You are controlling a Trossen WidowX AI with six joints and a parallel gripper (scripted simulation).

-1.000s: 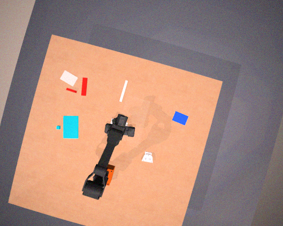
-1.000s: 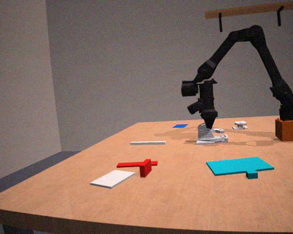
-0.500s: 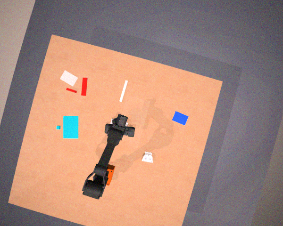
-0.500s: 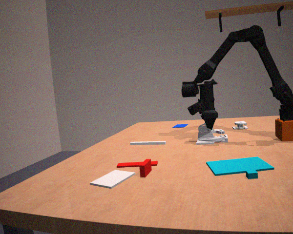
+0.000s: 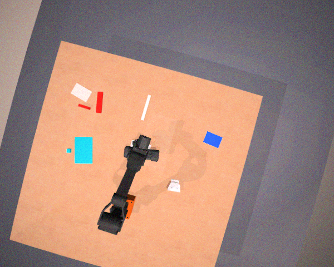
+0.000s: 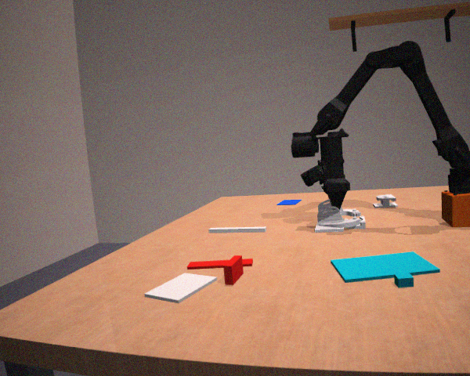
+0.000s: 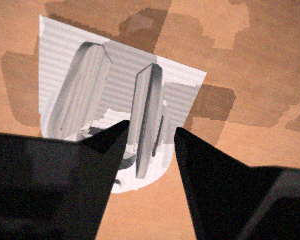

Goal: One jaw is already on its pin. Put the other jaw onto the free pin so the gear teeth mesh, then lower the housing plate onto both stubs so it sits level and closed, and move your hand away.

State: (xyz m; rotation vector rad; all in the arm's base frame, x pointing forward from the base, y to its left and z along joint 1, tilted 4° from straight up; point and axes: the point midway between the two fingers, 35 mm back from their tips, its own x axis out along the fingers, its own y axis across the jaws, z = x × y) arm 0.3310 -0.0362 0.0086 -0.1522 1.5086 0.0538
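Over the white base (image 5: 132, 142) (image 6: 328, 229) (image 7: 185, 80): a pinched jaw
The gripper (image 6: 337, 207) (image 7: 152, 129) was pinching one upright jaw (image 7: 147, 115) beside its mate (image 7: 85, 90).

Top view: end effector (image 5: 144, 141) (image 6: 338, 206) (image 7: 152, 129) and arm cover most of the white assembly; pins and gear teeth hidden. Surface (image 5: 176, 94) (image 6: 291, 323) (image 7: 270, 30) cut off at its near edge, arm-base side. Exterior: orange base block (image 5: 129, 211) (image 6: 464, 208) cropped at right; teeth too small to tell. Wrist: black fingers cut off by the picture's edges, covering part of the white base (image 7: 180, 75); meshing can't be told.
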